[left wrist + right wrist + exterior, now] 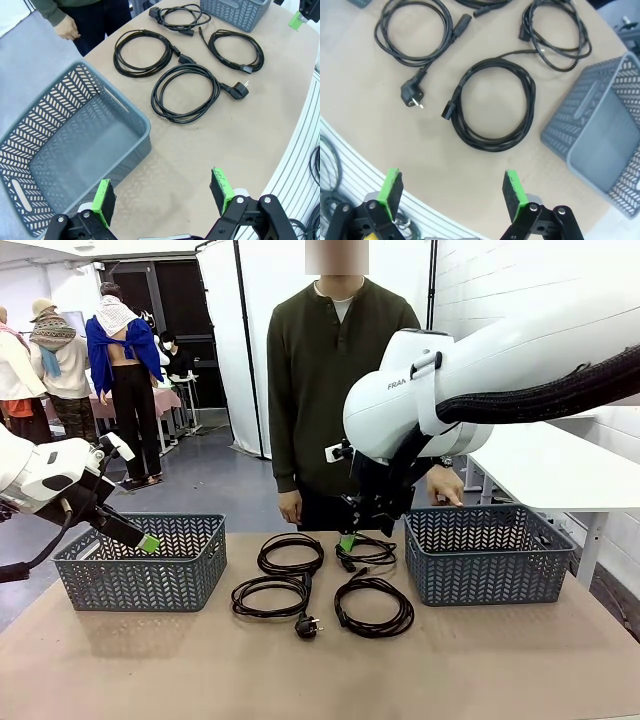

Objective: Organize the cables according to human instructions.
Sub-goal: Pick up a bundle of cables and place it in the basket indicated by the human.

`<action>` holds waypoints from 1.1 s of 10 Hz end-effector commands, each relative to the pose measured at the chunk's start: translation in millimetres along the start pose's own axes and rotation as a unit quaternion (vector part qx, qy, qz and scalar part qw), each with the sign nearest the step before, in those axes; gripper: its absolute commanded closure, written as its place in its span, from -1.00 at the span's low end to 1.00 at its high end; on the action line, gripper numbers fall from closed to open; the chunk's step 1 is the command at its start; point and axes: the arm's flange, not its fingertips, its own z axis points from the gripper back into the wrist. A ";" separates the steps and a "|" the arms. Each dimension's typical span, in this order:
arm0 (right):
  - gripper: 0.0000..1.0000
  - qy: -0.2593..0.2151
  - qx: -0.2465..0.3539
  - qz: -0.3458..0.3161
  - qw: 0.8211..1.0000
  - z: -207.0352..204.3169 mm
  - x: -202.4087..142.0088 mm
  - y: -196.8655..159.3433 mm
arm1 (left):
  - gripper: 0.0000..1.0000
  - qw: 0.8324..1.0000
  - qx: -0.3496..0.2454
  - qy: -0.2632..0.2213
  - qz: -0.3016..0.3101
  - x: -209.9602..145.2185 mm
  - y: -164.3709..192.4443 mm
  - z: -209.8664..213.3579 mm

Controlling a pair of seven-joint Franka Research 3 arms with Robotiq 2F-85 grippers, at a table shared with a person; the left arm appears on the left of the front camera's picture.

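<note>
Several black cables lie coiled mid-table between two baskets: far left, far right, near left and near right. My right gripper hangs high, on the near side of the near-right cable. In its wrist view it stands open with nothing between the pads, looking down on one coiled cable. My left gripper hovers at the left basket's near rim, open and empty, with the plugged cable beyond it. The human stands at the far side, hands low.
A grey woven basket sits at the table's left, with a matching one at the right. The person's hand rests near the right basket's far rim. Bare brown tabletop lies in front of the cables.
</note>
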 end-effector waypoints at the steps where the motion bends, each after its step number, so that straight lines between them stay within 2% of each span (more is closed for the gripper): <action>1: -1.00 0.023 -0.028 -0.048 0.998 -9.7 16.5 11.0 | -1.00 1.000 -0.003 -0.001 0.008 -0.6 1.1 -0.5; 4: -1.00 0.034 -0.054 -0.110 0.992 -29.7 28.7 18.5 | -1.00 1.000 -0.003 -0.001 0.008 -0.6 1.1 -0.5; 8: -1.00 0.004 -0.024 -0.178 0.984 -63.5 38.9 15.2 | -1.00 1.000 -0.003 -0.001 0.008 -0.6 1.1 -0.5; 11: -1.00 -0.005 -0.050 -0.204 0.978 -91.9 43.4 8.9 | -1.00 1.000 -0.003 -0.001 0.008 -0.6 1.1 -0.5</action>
